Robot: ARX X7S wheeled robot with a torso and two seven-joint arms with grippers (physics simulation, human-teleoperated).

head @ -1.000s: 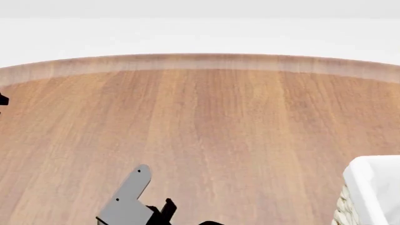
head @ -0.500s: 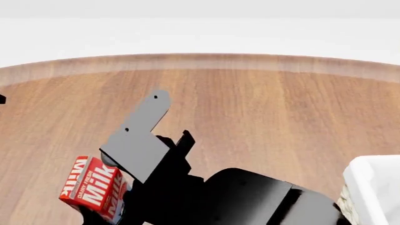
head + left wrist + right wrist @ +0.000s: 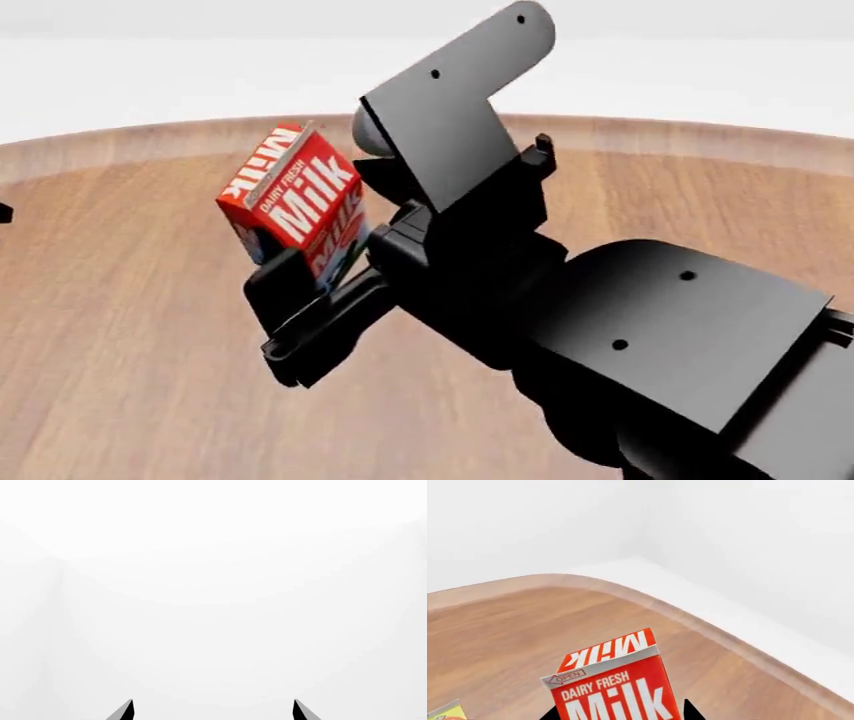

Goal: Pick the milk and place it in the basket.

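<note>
My right gripper point(image 3: 314, 262) is shut on the milk point(image 3: 291, 196), a red gable-top carton with white "Milk" lettering. It holds the carton tilted, well above the wooden table point(image 3: 120, 350). In the right wrist view the milk point(image 3: 610, 682) fills the space between the two dark fingertips point(image 3: 690, 712) of the right gripper point(image 3: 620, 716). The basket is hidden behind my right arm in the head view. My left gripper point(image 3: 213, 712) is open and empty, its two tips wide apart, facing a plain white wall.
The table's rounded far edge point(image 3: 134, 150) runs across the head view, with white floor and wall beyond. A corner of a yellow carton point(image 3: 444, 712) shows at the edge of the right wrist view. My bulky black right arm point(image 3: 641, 340) covers the table's right side.
My right arm has risen up and to the right with the milk in its grip. The carton went from low left to high in the view. The arm now covers the basket corner.
</note>
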